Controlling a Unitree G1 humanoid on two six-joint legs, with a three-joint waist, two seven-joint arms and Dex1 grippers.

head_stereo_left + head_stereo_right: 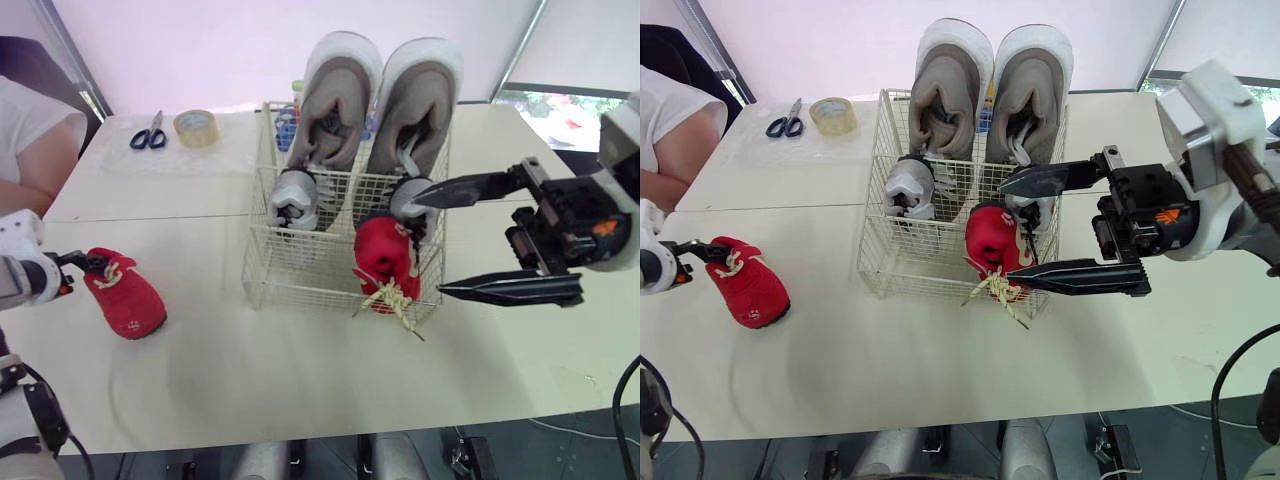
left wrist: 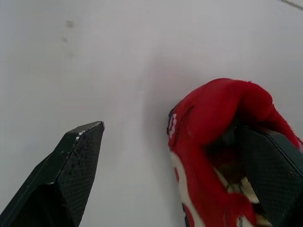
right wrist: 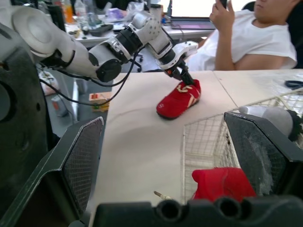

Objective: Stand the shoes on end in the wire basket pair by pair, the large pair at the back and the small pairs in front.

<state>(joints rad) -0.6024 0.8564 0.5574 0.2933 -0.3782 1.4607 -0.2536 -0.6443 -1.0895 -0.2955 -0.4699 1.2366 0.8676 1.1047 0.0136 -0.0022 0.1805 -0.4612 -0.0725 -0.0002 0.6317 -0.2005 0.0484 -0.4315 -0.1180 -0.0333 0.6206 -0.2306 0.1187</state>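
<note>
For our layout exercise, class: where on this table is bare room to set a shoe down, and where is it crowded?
Bare: near strip of table, between loose red shoe and right gripper; front-left compartment of the wire basket. Crowded: its back rows.

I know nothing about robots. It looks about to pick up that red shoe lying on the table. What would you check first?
1. Hold on the loose red fabric shoe: not ok. The left gripper is open, with one finger inside the shoe's mouth and the other off to the side.
2. Room in the white wire basket: ok. The front space beside the red shoe standing in it is free.
3. Right gripper out of the way: cannot tell. It is open and empty, close to the basket's front right corner.
4. Large grey pair of shoes at the back: ok, on end.
5. Person's arm at the table's left edge: ok, apart from the loose shoe.
</note>
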